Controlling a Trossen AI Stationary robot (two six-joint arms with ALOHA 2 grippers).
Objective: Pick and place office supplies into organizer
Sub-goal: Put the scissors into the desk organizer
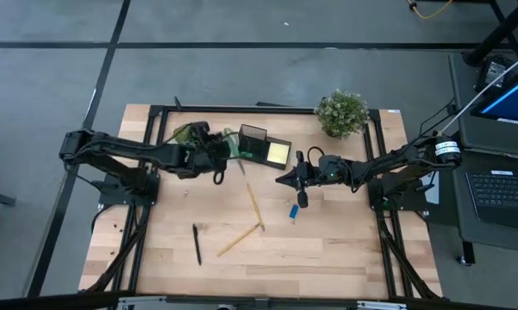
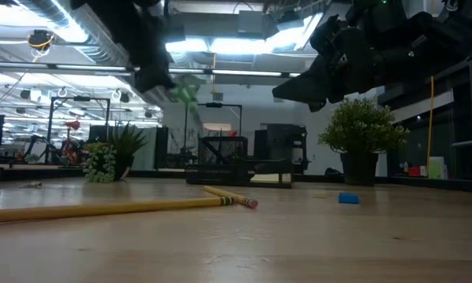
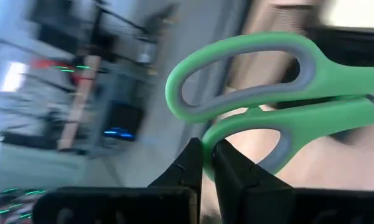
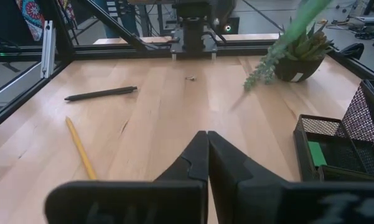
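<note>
My left gripper (image 1: pixel 217 159) is shut on green-handled scissors (image 3: pixel 261 81), held in the air just left of the black mesh organizer (image 1: pixel 263 146). In the low view the scissors (image 2: pixel 187 90) show as a green blur above the organizer (image 2: pixel 236 161). A yellow sticky-note pad (image 1: pixel 278 153) lies in the organizer's tray. My right gripper (image 1: pixel 295 178) hovers shut and empty to the right of the organizer. Two pencils (image 1: pixel 254 205) (image 1: pixel 240 239), a black pen (image 1: pixel 196 244) and a small blue piece (image 1: pixel 293 211) lie flat on the table. My left gripper pinches the scissors between its two fingers (image 3: pixel 190 165) by the rim of one handle loop (image 3: pixel 209 138), close to where the two loops meet. The scissors are lifted clear of the table and reach out past the fingertips.
A potted plant (image 1: pixel 342 112) stands at the far right of the table. Another plant (image 1: pixel 188 133) sits under my left arm by the far edge. A green piece (image 4: pixel 317 152) lies inside the tray. Bare wood stretches along the near side around the pen and pencils.
</note>
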